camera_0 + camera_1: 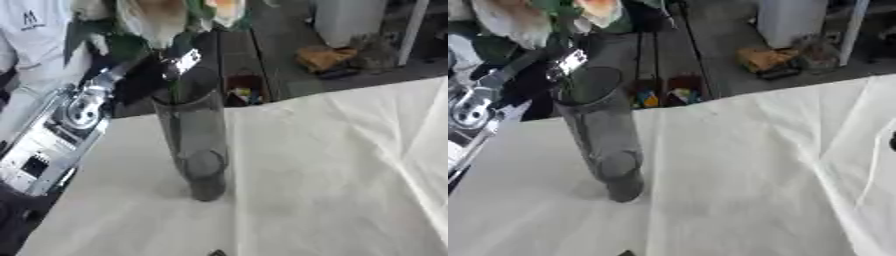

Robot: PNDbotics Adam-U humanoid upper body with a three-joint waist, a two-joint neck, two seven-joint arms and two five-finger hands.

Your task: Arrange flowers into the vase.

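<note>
No legible writing on vase (199, 150).

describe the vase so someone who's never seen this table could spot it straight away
Start at the white cloth-covered table and look to its left half, near the far edge. There stands the vase, a tall, dark, see-through cylinder, upright on the cloth. It is the only thing standing on the cloth, pale flowers rise above its mouth, and the left robot hand reaches to its rim.
</note>
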